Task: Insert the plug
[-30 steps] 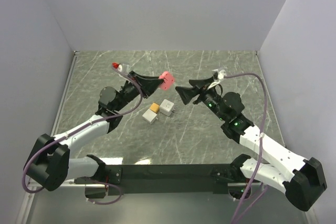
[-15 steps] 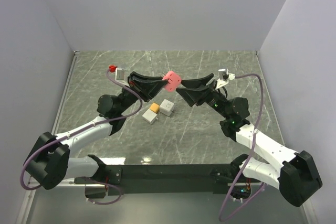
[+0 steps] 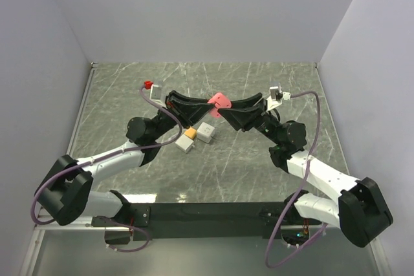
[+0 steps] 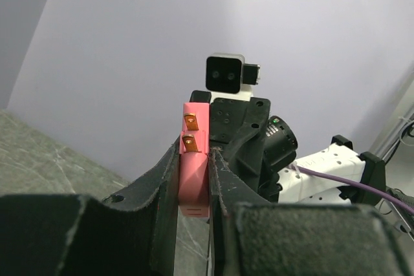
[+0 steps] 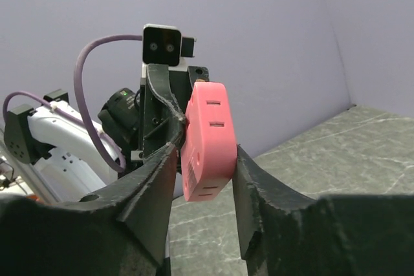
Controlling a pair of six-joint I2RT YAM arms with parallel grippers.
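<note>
One pink plug (image 3: 220, 101) between both: left claw (image 4: 195, 159) clenched on it, right claw (image 5: 206, 153) straddling it, grip unclear.

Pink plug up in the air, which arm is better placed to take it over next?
Probably right: the right claw straddles the pink plug, a finger on each side. The left claw is shut on it.

Pink plug (image 3: 219, 101) (two brass prongs at one end) hangs in mid-air, clamped in the left hand (image 4: 195, 153).
</note>
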